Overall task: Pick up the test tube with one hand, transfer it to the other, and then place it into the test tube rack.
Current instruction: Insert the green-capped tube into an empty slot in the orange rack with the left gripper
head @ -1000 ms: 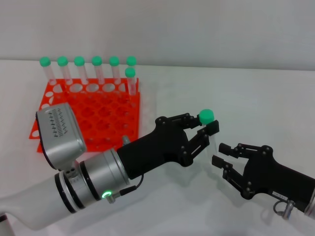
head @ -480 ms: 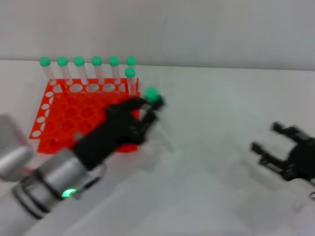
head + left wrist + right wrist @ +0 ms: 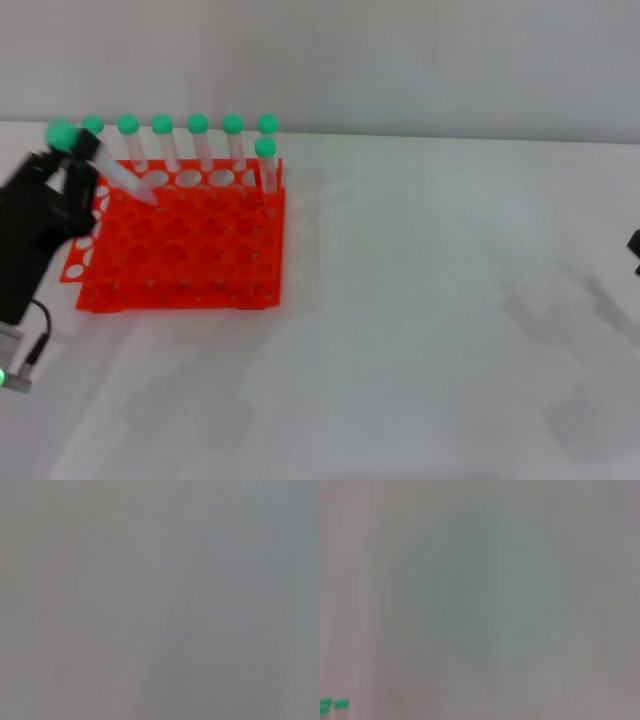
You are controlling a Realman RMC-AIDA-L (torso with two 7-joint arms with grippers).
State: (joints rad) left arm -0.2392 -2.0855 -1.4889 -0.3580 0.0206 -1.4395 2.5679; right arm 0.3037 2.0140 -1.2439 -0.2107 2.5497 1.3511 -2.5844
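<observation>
The black fingers (image 3: pixel 72 165) of the left hand (image 3: pixel 45 225) are closed around the test tube (image 3: pixel 110 170) just under its green cap, at the rack's left edge. The tube is tilted, cap up and to the left, its clear body slanting down over the back-left holes of the orange-red test tube rack (image 3: pixel 180 245); whether its tip has entered a hole cannot be made out. Much of the left hand is cut off at the frame edge, and only a sliver of its green light shows below it.

The right hand (image 3: pixel 635 245) is a small dark scrap at the far right edge, well apart from the rack, and its fingers cannot be judged.

Seven other green-capped tubes (image 3: pixel 197 140) stand upright along the rack's back rows. The left wrist view is a featureless grey blur. The right wrist view is likewise blurred, with only two green caps (image 3: pixel 334 705) showing at one corner.

A second ago the left hand held the tube to the right of the rack, close to the nearly closed right hand. Half a second ago it was at the rack's right edge. It has since crossed to the left side, and the right hand has withdrawn almost out of view.
</observation>
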